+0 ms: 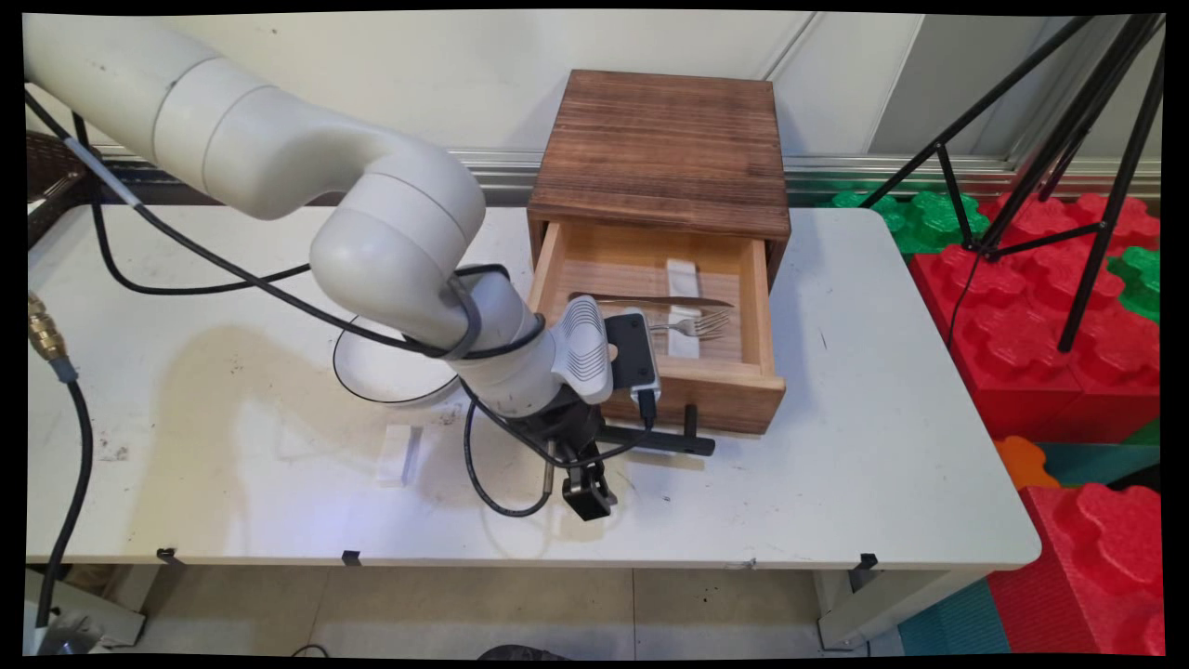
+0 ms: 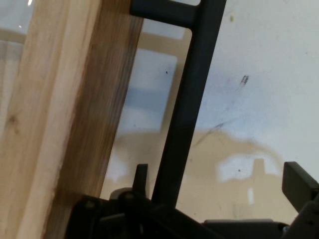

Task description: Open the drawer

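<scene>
The gripper (image 1: 587, 497) hangs low at centre frame, just in front of the open drawer (image 1: 650, 316), its jaws apart around the black handle (image 1: 661, 439). In the hand view the handle (image 2: 185, 104) runs up between the fingers (image 2: 299, 181), unclamped. A knife (image 1: 650, 301) and fork (image 1: 692, 325) lie inside the drawer. A clean grip would, I judge, mean closing squarely on the bar's middle, clear of the wood front.
</scene>
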